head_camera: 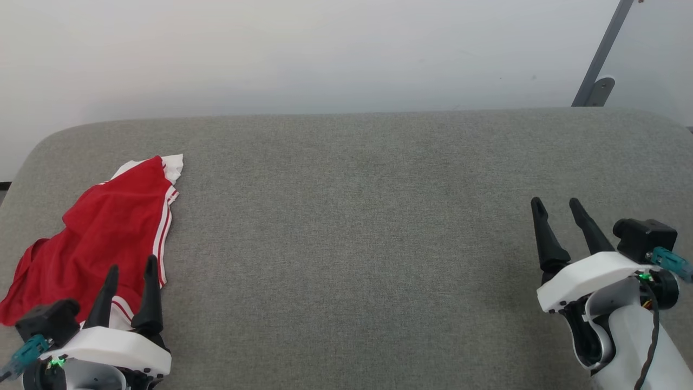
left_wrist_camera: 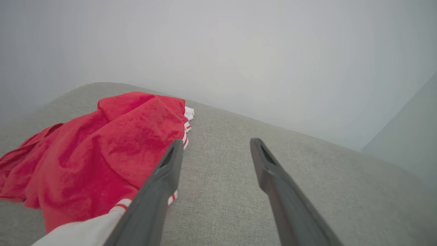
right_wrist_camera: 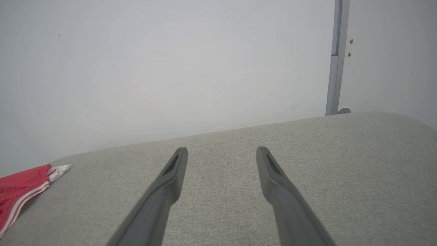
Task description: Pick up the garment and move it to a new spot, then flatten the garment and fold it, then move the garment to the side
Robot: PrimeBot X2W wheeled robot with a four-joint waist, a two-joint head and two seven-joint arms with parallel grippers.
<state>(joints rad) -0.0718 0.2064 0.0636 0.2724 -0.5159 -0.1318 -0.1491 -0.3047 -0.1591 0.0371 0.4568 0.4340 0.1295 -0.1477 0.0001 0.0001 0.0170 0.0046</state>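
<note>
At the table's (head_camera: 352, 216) left end the shirt (head_camera: 108, 227) lay crumpled at the left gripper's (head_camera: 132, 262) tips. It and the right gripper (head_camera: 555, 201) stood wide, empty. Pinching a raised fold looked surest.

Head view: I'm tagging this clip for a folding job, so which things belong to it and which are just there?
In the job: the garment, the left gripper, the right gripper, both open, the grey padded surface.
Just there: the metal post, the wall.

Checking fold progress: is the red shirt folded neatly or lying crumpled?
Crumpled. The garment lies in an uneven, wrinkled heap on the grey surface, with a white edge poking out.
</note>
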